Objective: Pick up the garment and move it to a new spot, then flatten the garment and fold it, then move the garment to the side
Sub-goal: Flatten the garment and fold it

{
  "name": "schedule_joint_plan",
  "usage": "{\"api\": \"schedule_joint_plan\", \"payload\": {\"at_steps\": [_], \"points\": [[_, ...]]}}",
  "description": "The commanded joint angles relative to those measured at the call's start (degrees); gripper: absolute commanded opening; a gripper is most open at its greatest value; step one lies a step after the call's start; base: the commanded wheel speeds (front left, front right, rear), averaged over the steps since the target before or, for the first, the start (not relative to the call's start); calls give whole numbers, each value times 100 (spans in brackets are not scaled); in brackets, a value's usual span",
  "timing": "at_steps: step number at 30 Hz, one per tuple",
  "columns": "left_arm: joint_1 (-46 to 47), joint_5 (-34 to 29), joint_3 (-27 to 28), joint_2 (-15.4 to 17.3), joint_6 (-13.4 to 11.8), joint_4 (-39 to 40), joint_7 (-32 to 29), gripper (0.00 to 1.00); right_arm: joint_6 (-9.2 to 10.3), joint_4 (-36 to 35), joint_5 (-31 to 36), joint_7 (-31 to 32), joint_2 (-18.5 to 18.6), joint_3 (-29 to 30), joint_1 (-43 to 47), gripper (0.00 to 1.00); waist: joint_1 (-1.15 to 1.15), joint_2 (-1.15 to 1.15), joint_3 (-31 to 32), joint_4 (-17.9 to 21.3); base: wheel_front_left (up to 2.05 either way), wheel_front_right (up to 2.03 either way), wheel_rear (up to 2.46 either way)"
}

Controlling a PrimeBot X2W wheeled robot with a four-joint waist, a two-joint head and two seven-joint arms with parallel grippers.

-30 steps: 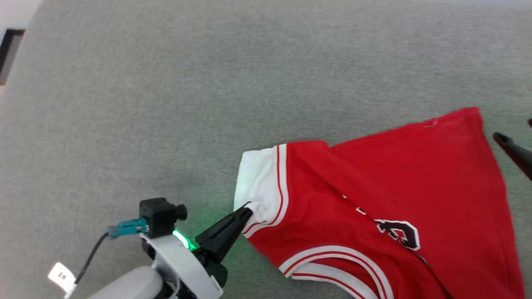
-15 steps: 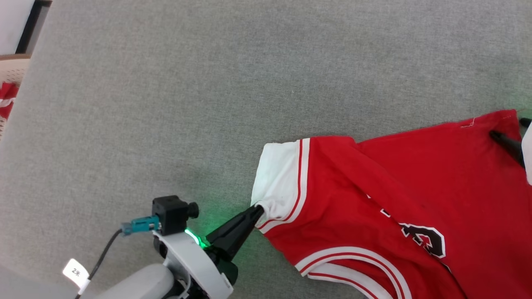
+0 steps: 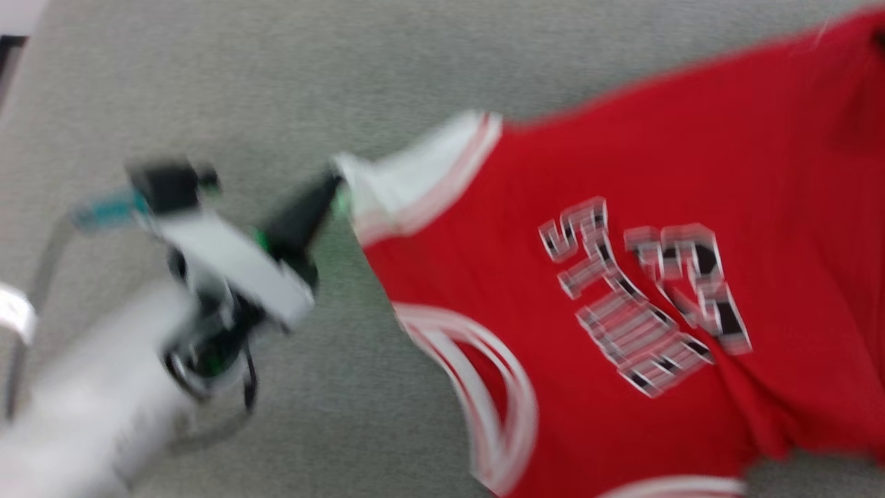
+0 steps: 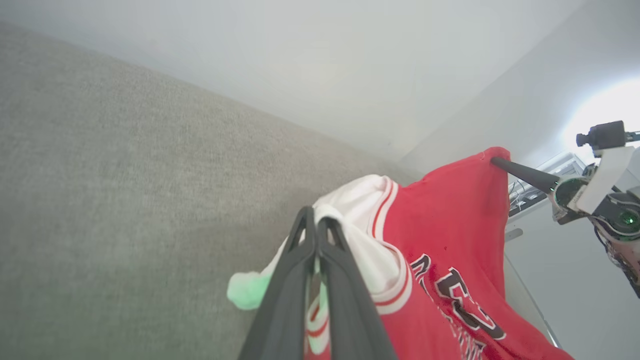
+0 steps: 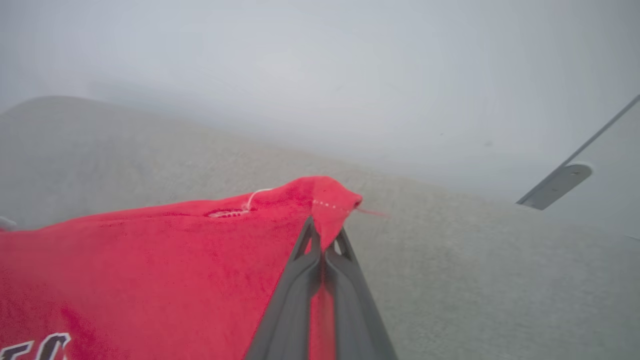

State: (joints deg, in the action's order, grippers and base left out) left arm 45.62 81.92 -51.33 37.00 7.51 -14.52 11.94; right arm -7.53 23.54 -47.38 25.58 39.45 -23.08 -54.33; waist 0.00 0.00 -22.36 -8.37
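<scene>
Shirt: the red shirt [image 3: 622,173] is stretched between the two grippers and fills the right half of the head view, over the grey surface [image 3: 276,69], printed side up.
Left gripper: the left gripper [image 4: 316,216] has its fingers pressed together, pinching the white sleeve [image 4: 360,210] with red stripes at the left end of the shirt.
Right gripper: the right gripper [image 5: 325,227] has its fingers pressed together on a red hem corner [image 5: 330,197] with white stitching, at the far right end.
Height: in both wrist views the pinched ends sit clear of the grey surface. I cannot tell whether the near part of the shirt touches it.
Print: a black number [image 3: 691,290] edged in white, with lettering [image 3: 615,304] just left of it.
Trim: a curved white trim [image 3: 498,394] with red stripes runs along the near left edge.
Light: a green glow [image 4: 247,292] falls on the cloth beside the left fingers.
Sharpness: the head view is blurred, so fine detail there is unclear.
</scene>
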Motion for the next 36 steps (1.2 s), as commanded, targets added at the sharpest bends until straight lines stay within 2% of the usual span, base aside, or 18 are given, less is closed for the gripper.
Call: {"api": "schedule_joint_plan", "payload": {"at_steps": [1, 4, 6, 13, 16, 18, 22, 27, 29, 32, 36], "points": [[254, 116, 89, -2, -12, -55, -93, 0, 8, 122, 104, -117, -85, 74, -255, 0, 0, 0, -89, 190, 0, 0, 0], [1050, 324, 404, -4, -12, -439, -271, 0, 9, 616, 413, -450, -397, 217, -979, 0, 0, 0, -255, 340, 0, 0, 0], [1974, 283, 712, -120, -13, -1069, -241, 0, 9, 1068, 783, -902, -635, 463, -1793, 0, 0, 0, -461, 469, 0, 0, 0], [4197, -11, 1360, -597, -29, -2500, 158, 0, 12, 2001, 1539, -1916, -1073, 1072, -3369, 0, 0, 0, -807, 616, 0, 0, 0], [4884, -48, 1744, -762, -20, -2727, 294, 0, 15, 2250, 1758, -2370, -1212, 1267, -3795, 0, 0, 0, -864, 661, 0, 0, 0], [5022, 5, 1978, -826, -19, -2677, 325, 0, 16, 2384, 1824, -2576, -1305, 1309, -3907, 0, 0, 0, -855, 676, 0, 0, 0], [4593, -57, 1934, -754, -18, -2322, 328, 0, 15, 2637, 1792, -2679, -1362, 1163, -3773, 0, 0, 0, -788, 665, 0, 0, 0], [3101, 237, 1803, -588, -12, -1233, 332, 0, 12, 2515, 1274, -2462, -1250, 689, -2883, 0, 0, 0, -736, 583, 0, 0, 0], [2434, 274, 1752, -560, -11, -649, 324, 0, 11, 2238, 939, -2287, -1135, 458, -2335, 0, 0, 0, -699, 547, 0, 0, 0], [1394, 147, 1600, -328, -11, 157, 316, 0, 10, 1635, 352, -1937, -886, 243, -1436, 0, 0, 0, -598, 545, 0, 0, 0], [142, 54, 1408, -37, -11, 1004, 317, 0, 9, 682, -387, -1508, -443, 209, -131, 0, 0, 0, -423, 560, 0, 0, 0]]}}
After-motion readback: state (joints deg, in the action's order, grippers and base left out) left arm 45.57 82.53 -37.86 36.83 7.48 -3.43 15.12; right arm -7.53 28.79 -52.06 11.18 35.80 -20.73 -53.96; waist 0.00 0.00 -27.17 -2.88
